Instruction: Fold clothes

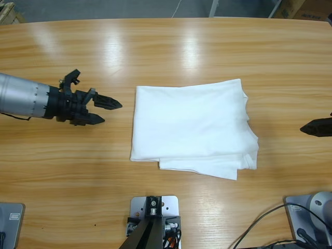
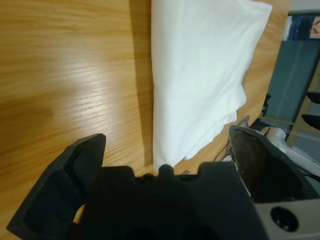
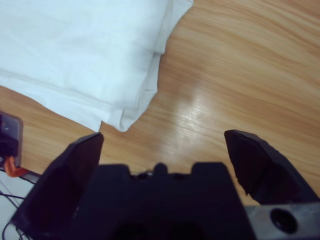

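Now, shirt [image 1: 193,128] lies mid-table [image 1: 155,46], folded to rough rectangle, layers stepped at near edge and right side. Thin, soft, light by look; likely limp, will sag and slide on smooth wood. Best hold probably pinch at layered near-right corner, catching all plies. Left gripper [image 1: 101,110] just left of shirt, jaws spread, holding nothing. Right gripper [image 3: 162,150] off shirt's right edge, jaws apart, bare.

Robot lab, rig-mounted wooden table [image 1: 207,46]
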`<state>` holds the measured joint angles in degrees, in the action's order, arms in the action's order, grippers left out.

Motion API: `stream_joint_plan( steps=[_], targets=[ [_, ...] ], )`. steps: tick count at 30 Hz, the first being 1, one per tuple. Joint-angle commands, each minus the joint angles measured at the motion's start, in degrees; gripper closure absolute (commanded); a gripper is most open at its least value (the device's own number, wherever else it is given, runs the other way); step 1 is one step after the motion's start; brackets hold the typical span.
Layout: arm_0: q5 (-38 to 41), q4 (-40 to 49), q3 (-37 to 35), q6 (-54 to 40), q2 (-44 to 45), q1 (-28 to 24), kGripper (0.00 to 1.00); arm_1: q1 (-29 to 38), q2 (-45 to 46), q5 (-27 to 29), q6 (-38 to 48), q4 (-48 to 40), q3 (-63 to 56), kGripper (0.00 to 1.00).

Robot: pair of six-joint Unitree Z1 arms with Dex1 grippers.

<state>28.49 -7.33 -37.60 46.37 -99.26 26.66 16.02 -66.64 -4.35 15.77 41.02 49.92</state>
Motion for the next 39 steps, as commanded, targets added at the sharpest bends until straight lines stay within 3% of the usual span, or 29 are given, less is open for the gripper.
stream_joint_plan(
  steps=[1, 10, 16, 23, 27, 28, 30, 32, 33, 34, 35, 39],
  targets=[
    [3.3, -10.4, 2.1, -1.6, -12.7, -0.1, 0.032, -0.9, 1.6, -0.9, 1.5, 0.5, -4.3, 0.000],
    [3.1, -18.7, -0.6, 2.6, -20.9, 5.5, 0.035, -0.9, -0.2, -0.7, 1.0, -0.7, -2.6, 0.000],
    [2.8, -18.6, -4.9, 5.9, -22.4, 10.2, 0.046, -0.9, -1.6, -0.7, 1.0, -2.5, -3.2, 0.000],
    [2.7, -18.4, -7.3, 6.8, -23.2, 11.5, 0.000, -1.4, -2.6, -0.8, 1.1, -3.4, -3.2, 0.000],
    [2.7, -17.7, -8.0, 5.7, -22.5, 12.7, 0.047, -2.0, -3.0, -0.8, 1.1, -3.5, -3.1, 0.000],
    [2.9, -17.2, -8.0, 4.9, -21.9, 12.8, 0.101, -2.0, -3.1, -0.7, 1.1, -3.5, -3.1, 0.000],
    [3.0, -15.6, -8.6, 4.5, -20.7, 12.8, 0.420, -2.1, -3.3, -0.8, 1.1, -3.6, -3.2, 0.000],
    [3.5, -14.9, -8.9, 4.5, -20.7, 12.8, 0.511, -2.2, -3.6, -0.8, 1.1, -3.8, -3.2, 0.002],
    [3.5, -14.8, -8.6, 4.5, -20.8, 12.8, 0.666, -2.3, -3.7, -1.0, 1.1, -3.8, -3.2, 0.004],
    [3.3, -14.8, -8.3, 4.5, -20.9, 12.8, 0.947, -2.4, -3.7, -1.2, 1.1, -3.9, -3.3, 0.004],
    [2.8, -14.8, -7.9, 4.3, -21.0, 12.8, 1.000, -2.5, -3.7, -1.2, 1.1, -4.0, -3.4, 0.007],
    [1.3, -14.8, -7.0, 4.3, -21.3, 12.8, 1.000, -2.6, -3.5, -1.9, 1.2, -4.3, -4.4, 0.013]
  ],
)
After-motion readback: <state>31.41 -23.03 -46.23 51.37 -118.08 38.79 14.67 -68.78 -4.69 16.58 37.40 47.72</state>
